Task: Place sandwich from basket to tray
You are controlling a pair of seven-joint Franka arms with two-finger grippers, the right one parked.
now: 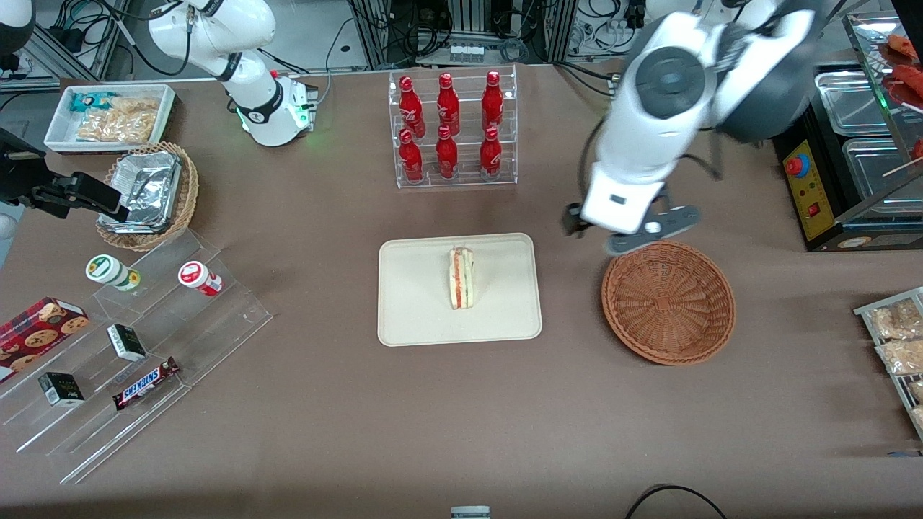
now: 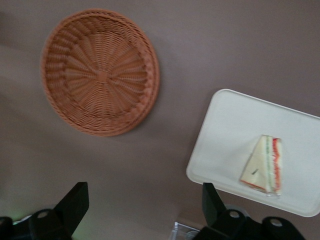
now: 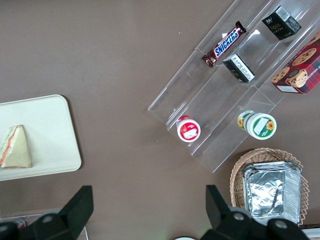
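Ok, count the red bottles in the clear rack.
6: the red bottles stand in the clear rack, three on the upper step, three on the lower, farther from the camera than the tray. The gripper hovers, open, above the basket's rim.

One sandwich (image 1: 461,277), one tray (image 1: 418,303), two baskets (image 1: 668,303), six red bottles (image 1: 448,126), two grippers (image 1: 629,229)

Robotics lab mocked up as a snack shop (cable-strewn racks (image 1: 461,29), acrylic bottle display (image 1: 453,130)).
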